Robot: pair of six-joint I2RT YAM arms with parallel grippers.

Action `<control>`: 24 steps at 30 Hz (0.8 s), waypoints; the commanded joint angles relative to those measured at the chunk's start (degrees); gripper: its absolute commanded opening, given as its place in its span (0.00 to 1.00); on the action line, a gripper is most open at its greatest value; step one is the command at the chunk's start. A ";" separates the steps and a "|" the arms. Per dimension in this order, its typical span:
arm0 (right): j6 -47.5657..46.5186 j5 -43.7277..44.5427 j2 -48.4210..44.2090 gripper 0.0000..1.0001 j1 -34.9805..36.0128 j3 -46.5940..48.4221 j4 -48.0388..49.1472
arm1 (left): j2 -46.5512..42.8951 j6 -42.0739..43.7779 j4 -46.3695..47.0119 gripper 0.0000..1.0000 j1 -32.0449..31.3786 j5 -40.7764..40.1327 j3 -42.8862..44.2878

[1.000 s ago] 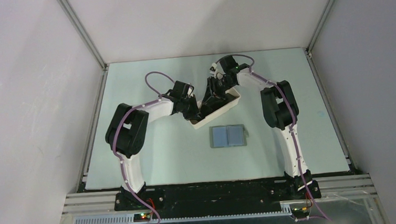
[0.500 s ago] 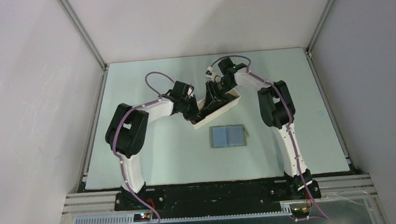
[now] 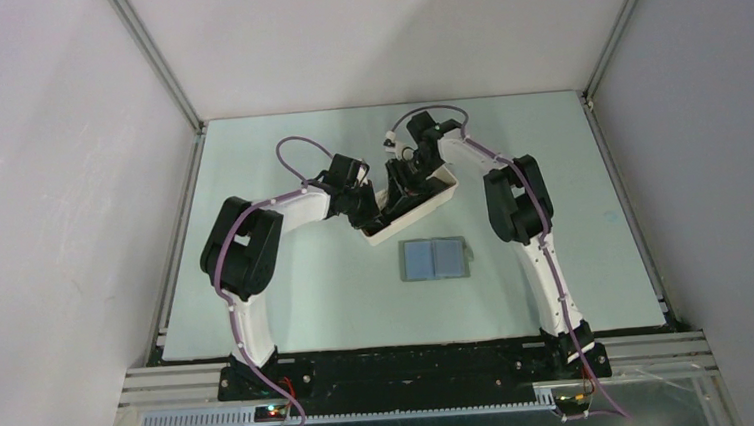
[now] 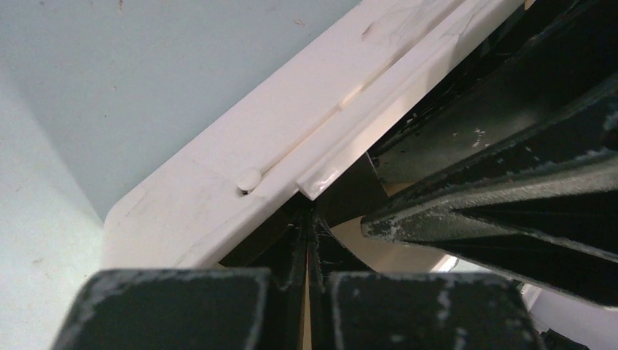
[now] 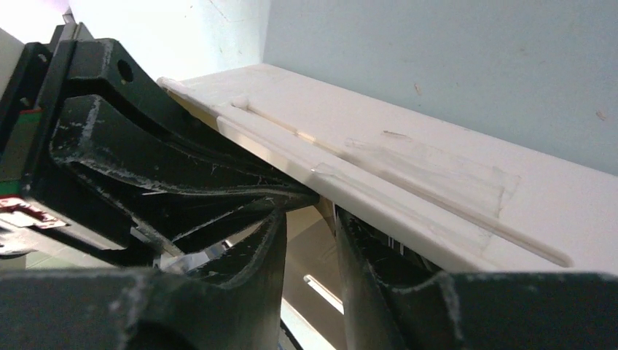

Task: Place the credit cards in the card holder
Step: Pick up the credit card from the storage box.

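The card holder [image 3: 434,259] lies open on the table, blue-grey inside up, just in front of the long white tray [image 3: 438,198]. Both grippers are at the tray. My left gripper [image 3: 375,211] is shut, its fingertips pressed together at the tray's left corner [image 4: 218,197]. My right gripper [image 3: 401,183] reaches down inside the tray beside its long wall [image 5: 408,160], jaws a little apart, with only a tan surface showing in the gap [image 5: 310,219]. The credit cards are hidden behind the fingers.
The right gripper's black fingers [image 4: 510,211] fill the right side of the left wrist view. The left gripper's fingers [image 5: 146,168] crowd the left of the right wrist view. Grey walls enclose the pale green table [image 3: 289,299].
The right arm's elbow and wrist have shifted a little to the left above the tray. The left arm, tray and card holder have stayed put.
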 commanded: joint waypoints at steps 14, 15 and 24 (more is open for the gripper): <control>3.88 -1.12 -2.79 0.00 1.48 -0.08 2.43 | -3.89 2.05 4.48 0.13 -1.35 -4.73 -7.05; 4.07 -1.13 -3.49 0.00 1.26 -0.06 2.51 | -6.00 2.24 5.29 0.15 -1.37 -5.04 -7.40; 4.64 -1.34 -7.87 0.00 0.73 0.30 2.37 | -21.25 3.67 7.90 0.53 -0.90 -13.12 -12.24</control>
